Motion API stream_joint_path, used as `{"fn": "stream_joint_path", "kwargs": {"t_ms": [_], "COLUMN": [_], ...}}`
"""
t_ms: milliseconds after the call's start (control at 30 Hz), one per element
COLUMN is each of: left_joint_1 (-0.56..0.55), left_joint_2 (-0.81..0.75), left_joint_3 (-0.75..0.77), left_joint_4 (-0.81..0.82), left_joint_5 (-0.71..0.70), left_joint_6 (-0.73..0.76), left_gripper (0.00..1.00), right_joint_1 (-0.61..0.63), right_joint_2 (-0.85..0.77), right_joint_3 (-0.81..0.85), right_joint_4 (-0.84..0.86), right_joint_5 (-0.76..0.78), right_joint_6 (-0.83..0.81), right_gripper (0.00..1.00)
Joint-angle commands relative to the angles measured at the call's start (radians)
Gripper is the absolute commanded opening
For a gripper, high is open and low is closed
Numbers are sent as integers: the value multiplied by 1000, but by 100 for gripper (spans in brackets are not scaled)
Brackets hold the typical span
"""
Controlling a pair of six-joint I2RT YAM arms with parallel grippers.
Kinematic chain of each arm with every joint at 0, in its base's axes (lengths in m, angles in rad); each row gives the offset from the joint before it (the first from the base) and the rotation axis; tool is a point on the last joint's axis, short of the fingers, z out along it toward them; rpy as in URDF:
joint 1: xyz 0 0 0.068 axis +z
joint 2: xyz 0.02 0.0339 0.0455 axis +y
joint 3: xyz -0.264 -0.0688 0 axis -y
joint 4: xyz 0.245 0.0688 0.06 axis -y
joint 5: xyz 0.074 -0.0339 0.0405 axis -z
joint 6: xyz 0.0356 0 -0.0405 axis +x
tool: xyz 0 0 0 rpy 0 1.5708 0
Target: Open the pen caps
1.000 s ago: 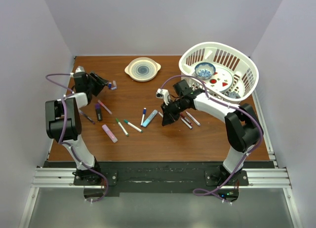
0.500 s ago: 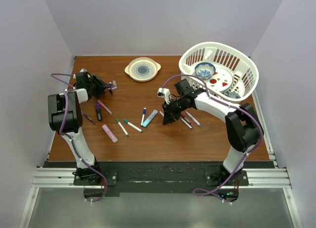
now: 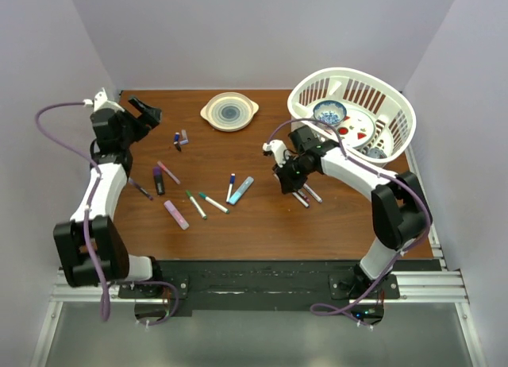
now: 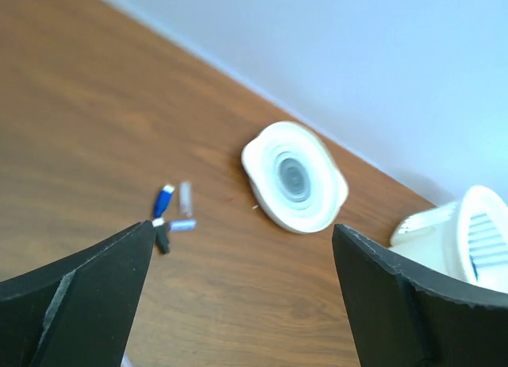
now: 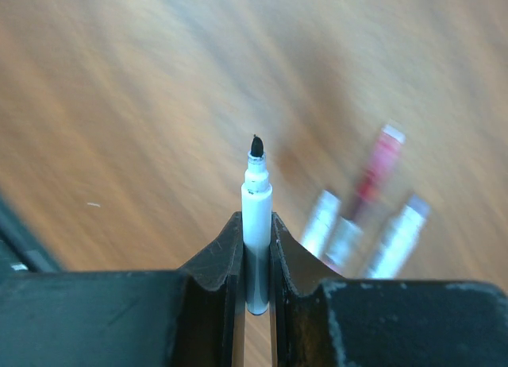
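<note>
At the far left of the brown wooden table [image 3: 262,232], the left gripper [image 3: 145,109] hangs raised, its two black fingers [image 4: 95,287] spread wide with nothing between them. Just ahead of it, and showing close to the tip of its left finger in the wrist view, lies a little cluster of loose plastic pen caps [image 3: 180,138]. There is a blue one [image 4: 164,200], a pale translucent piece [image 4: 186,197] beside it, a purple one [image 4: 182,224] and a black one [image 4: 163,238], all resting on the wood and clear of the gripper. Farther ahead, between the spread fingers, sits a round cream plate with blue rings [image 4: 295,176]. Past the right finger the white plastic basket [image 4: 476,224] comes into view. Back toward the arm bases from this gripper, slim markers in pink, green, blue and light blue [image 3: 196,205] lie scattered on the table. To the right, the right gripper [image 3: 287,180] is low over the wood, near the basket's left wall. Its jaws are clamped on a slim white pen barrel [image 5: 256,204], whose bare black nib sticks out beyond the fingertips. Just beyond and to the right of those fingertips lie three blurred pens with silvery ends [image 5: 397,232], one of them showing a red section.
</note>
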Motion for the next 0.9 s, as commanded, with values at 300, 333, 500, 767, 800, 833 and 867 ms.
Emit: {"fn": "stream_joint_path", "kwargs": {"t_ms": [300,333,500,767,800,833,867], "left_joint_1": [-9,-14,-14,-16,-16,-16,-16], "left_joint_2": [-227,-239,-226,-220,-218,-217,-217], "left_joint_3": [-225,-225,-221,-225,-227,-227,-227], "left_joint_4": [-101,-101,-98,-83,-83,-81,-81], "left_joint_5": [310,307,347,379,382,384,385], "left_joint_6": [192,199,193,181,181,179,179], "left_gripper": [100,100,100,100,100,100,100], "right_joint_1": [-139,-139,-141,-141,-139,-139,-139], "right_joint_2": [-30,-20,19,44,47,50,53], "right_joint_3": [-51,-51,-49,-48,-49,-48,-46], "right_joint_4": [-22,-23,-23,-31,-32,-35,-38], "right_joint_5": [194,197,223,226,223,221,220], "right_joint_6": [-72,-72,-75,-80,-81,-81,-81], "right_gripper": [11,11,12,18,18,18,20]}}
